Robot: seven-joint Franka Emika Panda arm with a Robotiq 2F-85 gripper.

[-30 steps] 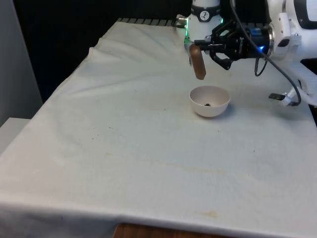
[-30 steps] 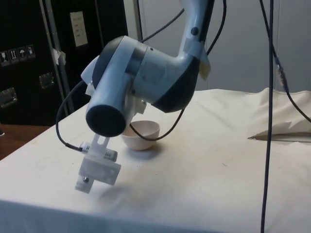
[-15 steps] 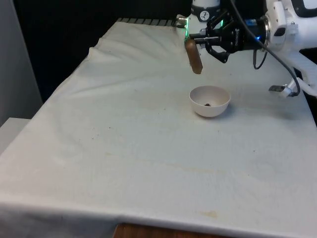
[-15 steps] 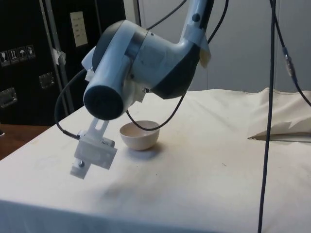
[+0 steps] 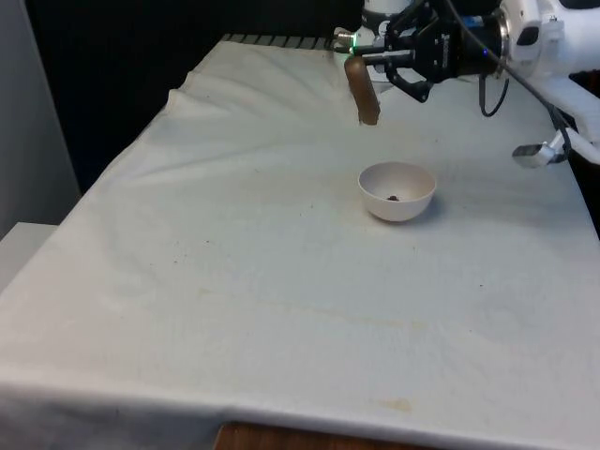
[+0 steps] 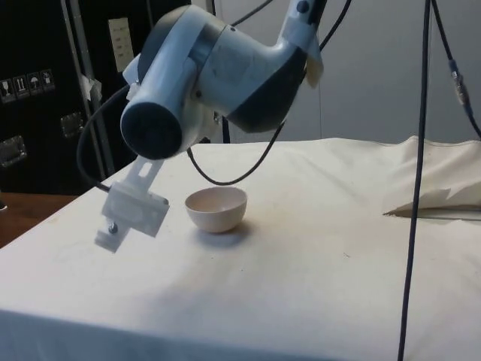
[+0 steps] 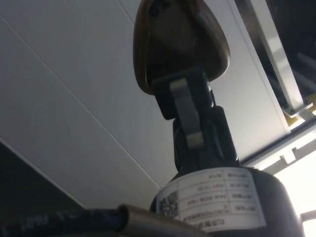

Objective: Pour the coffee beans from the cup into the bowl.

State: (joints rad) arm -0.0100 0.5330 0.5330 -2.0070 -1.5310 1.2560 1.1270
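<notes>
The jaws are clamped on the brown cup (image 5: pixel 362 91), which hangs tipped with its mouth downward, in the air above the bench (image 5: pixel 234 281) near the far edge. In the wrist view the cup (image 7: pixel 180 44) is pinched at its rim by one dark finger (image 7: pixel 185 111). The white bowl (image 5: pixel 397 190) stands on the cloth below the cup and a little nearer the front edge, apart from it, with a few dark coffee beans (image 5: pixel 393 198) in its bottom. In the side view the bowl (image 6: pixel 216 209) sits beneath the arm.
</notes>
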